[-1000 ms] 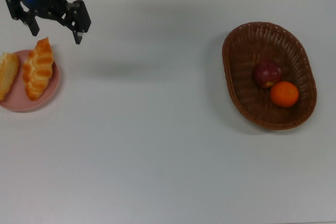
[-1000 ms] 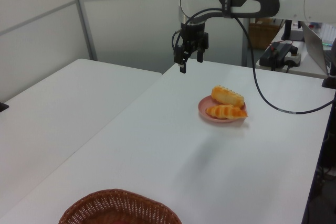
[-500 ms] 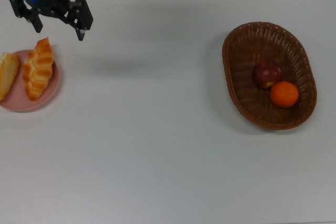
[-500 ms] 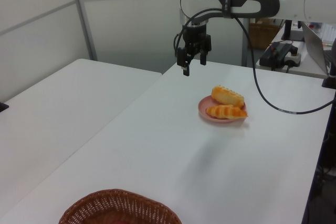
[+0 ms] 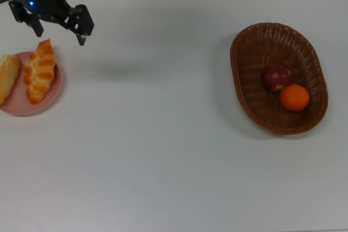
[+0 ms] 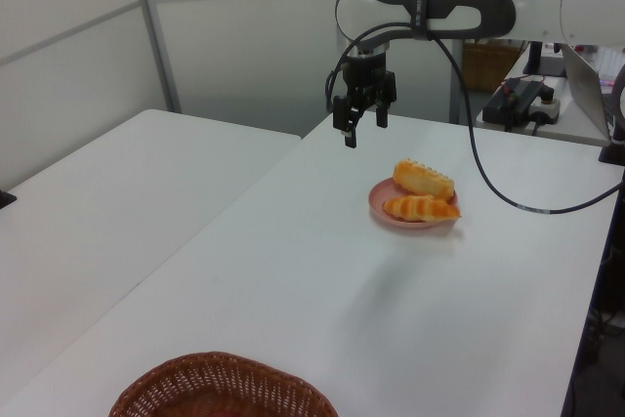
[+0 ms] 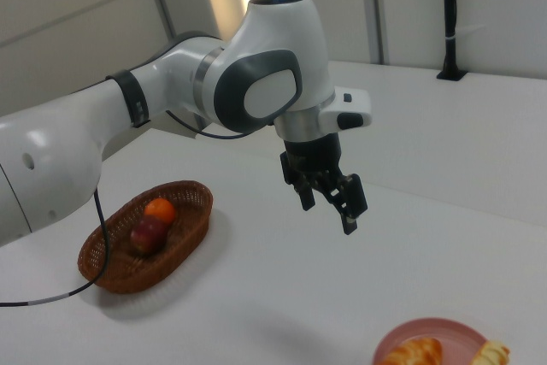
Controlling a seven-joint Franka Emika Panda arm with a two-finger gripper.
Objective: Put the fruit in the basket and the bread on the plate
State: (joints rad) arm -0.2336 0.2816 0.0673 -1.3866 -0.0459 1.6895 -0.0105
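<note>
Even, bright, diffuse light falls from overhead on the white table (image 5: 174, 150), which shows no glare. A faint, soft-edged shadow lies on the table just right of the pink plate (image 5: 48, 97) in the top view. The basket (image 7: 107, 267) casts a pale blurred shadow beneath its near rim. A bright streak glows on the wall panel behind the arm (image 7: 256, 83). All views look fairly sharp.
</note>
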